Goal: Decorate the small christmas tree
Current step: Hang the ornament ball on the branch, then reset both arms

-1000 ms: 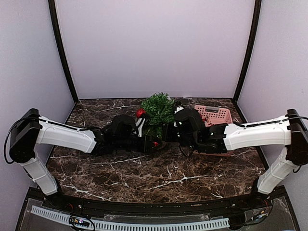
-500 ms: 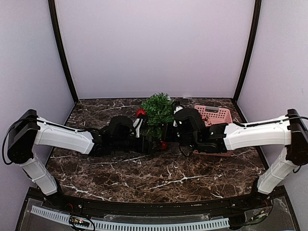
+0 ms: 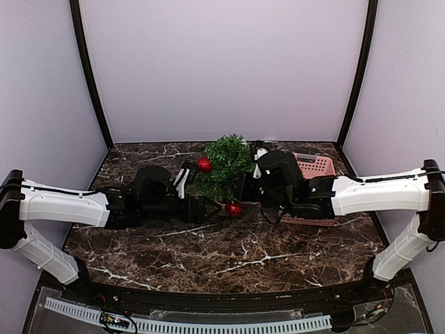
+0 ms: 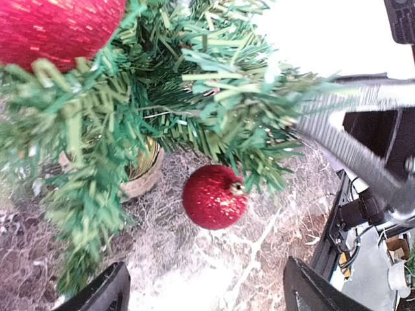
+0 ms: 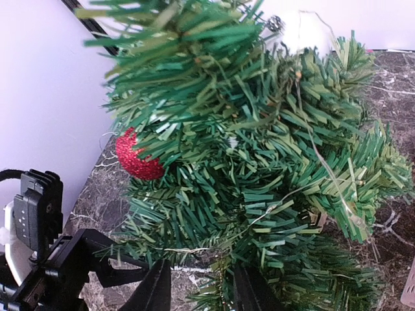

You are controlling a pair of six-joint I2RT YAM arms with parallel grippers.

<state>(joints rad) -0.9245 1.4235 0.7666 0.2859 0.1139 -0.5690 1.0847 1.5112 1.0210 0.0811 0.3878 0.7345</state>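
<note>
While the left gripper (image 4: 205,267) gapes wide and empty before 1 red bauble (image 4: 214,196), the right gripper (image 5: 202,271) straddles the lower branches of the small christmas tree (image 3: 226,161) at mid-table, and we cannot tell whether it grips. Behind sits the pink basket (image 3: 320,164), its contents hidden from us.

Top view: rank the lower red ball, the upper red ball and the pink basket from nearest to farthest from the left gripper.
From the left gripper:
1. lower red ball, just to its right, low by the tree.
2. upper red ball, farther back, on the tree's left side.
3. pink basket, far right, beyond the tree.
</note>
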